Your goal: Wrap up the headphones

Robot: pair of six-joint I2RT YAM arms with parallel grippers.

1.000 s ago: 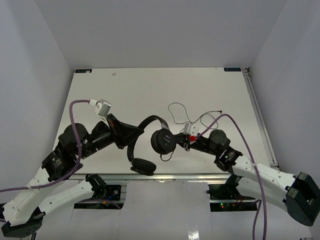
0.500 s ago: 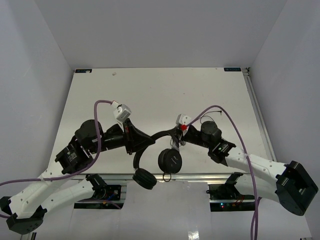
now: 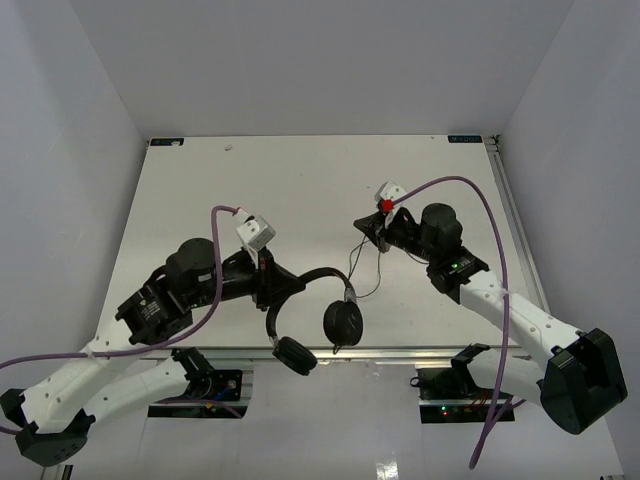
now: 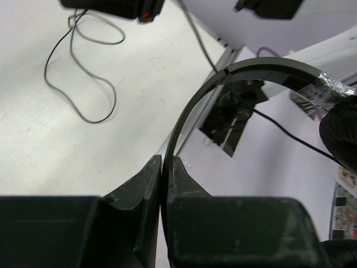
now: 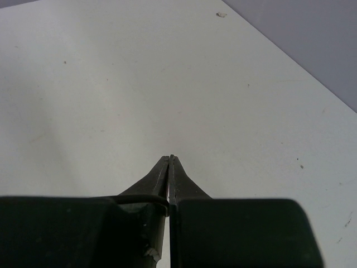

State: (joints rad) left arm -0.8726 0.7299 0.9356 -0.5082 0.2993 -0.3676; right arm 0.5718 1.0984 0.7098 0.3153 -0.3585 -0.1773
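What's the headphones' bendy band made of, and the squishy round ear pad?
The headband looks like smooth, slightly glossy black plastic: light glints along its thin edge. The ear pad looks like soft leatherette over foam, judging by its wrinkled, puffy surface, but that's a guess.

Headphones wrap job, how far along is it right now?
Done: the left tool is shut on the headband of the headphones, holding them up at the near edge of the table. In hand: the right tool is shut on the cord, held out away from the earcups. Left: nearly everything; no turn of cord shows around the band, and loose loops lie on the table.
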